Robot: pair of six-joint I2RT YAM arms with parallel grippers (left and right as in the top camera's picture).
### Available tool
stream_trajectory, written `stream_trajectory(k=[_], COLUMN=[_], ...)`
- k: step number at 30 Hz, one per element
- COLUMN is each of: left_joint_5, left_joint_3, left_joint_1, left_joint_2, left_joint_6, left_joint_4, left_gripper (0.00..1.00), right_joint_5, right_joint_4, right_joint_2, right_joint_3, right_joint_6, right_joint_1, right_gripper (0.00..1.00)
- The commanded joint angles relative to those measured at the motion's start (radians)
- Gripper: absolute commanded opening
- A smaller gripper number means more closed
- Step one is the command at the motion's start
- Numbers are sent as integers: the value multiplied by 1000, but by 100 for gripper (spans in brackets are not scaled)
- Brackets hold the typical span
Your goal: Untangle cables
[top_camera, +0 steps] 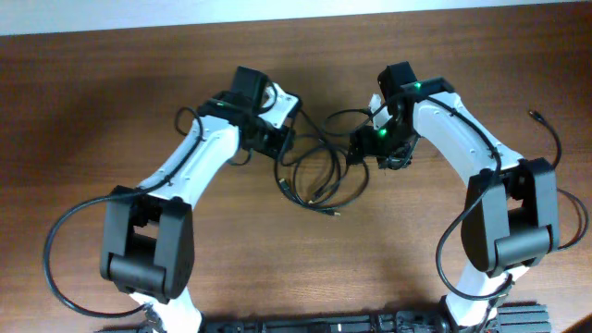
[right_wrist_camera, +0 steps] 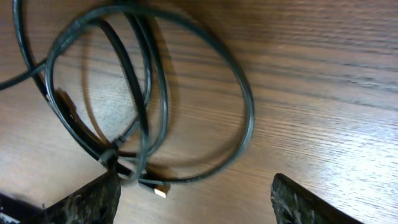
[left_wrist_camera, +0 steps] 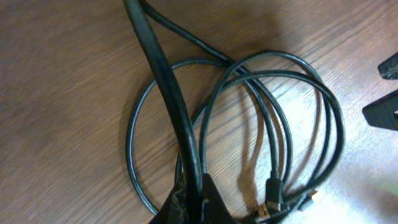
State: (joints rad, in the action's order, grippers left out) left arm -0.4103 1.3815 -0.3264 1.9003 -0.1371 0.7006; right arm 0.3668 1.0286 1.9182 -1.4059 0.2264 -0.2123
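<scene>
The cables [top_camera: 319, 180] are thin black cords lying in loose overlapping loops on the wooden table between my two grippers. My left gripper [top_camera: 280, 148] is at the loops' left edge. In the left wrist view it [left_wrist_camera: 199, 202] is shut on one cable strand [left_wrist_camera: 163, 74] that runs up and away from the jaws, above the coil [left_wrist_camera: 329, 112]. Small plug ends [left_wrist_camera: 273, 186] lie at the coil's near side. My right gripper [top_camera: 366, 148] is at the loops' right edge. In the right wrist view it [right_wrist_camera: 196, 199] is open and empty, just beside the coil [right_wrist_camera: 249, 118] and a gold-tipped plug [right_wrist_camera: 160, 190].
Thicker black wires from the arm bases loop over the table at the left [top_camera: 55, 250] and right [top_camera: 560, 148]. Part of the right gripper [left_wrist_camera: 382, 112] shows at the right edge of the left wrist view.
</scene>
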Motion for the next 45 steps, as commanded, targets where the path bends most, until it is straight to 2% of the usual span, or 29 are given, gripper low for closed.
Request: stream_trajectory(k=[1,9,12,16,19,22,25,29,34,37,39,41,43,45], left_joint_5=[-46,-46,-28,-15,-11,-11,-19,-178,-201,-201,-201,-201,-188,-132], left_joint_3=[-6,-6,-6,-6,-6,-6,-6,-6,-6,-6,-6,-6,-6,-6], left_joint_1=[45,50,51,50,51,50,50,50,51,51,51,50,51,51], left_joint_2=[-60,-64,-64,-79,-134,-176,-201,-215,-269,-364,-432,-488,-512,-513], left_joint_6=[9,9,9,9,9,9,10,8,9,9,9,9,8,9], left_joint_4=[23,83,88,88,87,95,121,138,154,161,161,165,165,168], left_gripper=[0,0,0,0,0,0,0,0,0,0,0,0,0,0], right_joint_5=[38,40,-73,-103,-192,-196,-191,-176,-177,-177,-177,-177,-177,-177], right_joint_4=[-34,-163,-139,-120,-64,-71,-156,-252,-269,-280,-290,-300,-299,-294], right_joint_2=[8,9,9,9,9,9,9,9,9,9,9,9,9,9], right_joint_3=[6,6,7,10,18,58,142,206,213,213,213,213,213,217], right_joint_6=[0,101,101,106,232,265,315,314,314,314,314,314,314,314], right_joint_1=[-48,-169,-187,-187,-187,-187,-187,-187,-187,-187,-187,-187,-187,-187], right_gripper=[76,63,62,62,63,63,63,62,60,57,50,24,11,4])
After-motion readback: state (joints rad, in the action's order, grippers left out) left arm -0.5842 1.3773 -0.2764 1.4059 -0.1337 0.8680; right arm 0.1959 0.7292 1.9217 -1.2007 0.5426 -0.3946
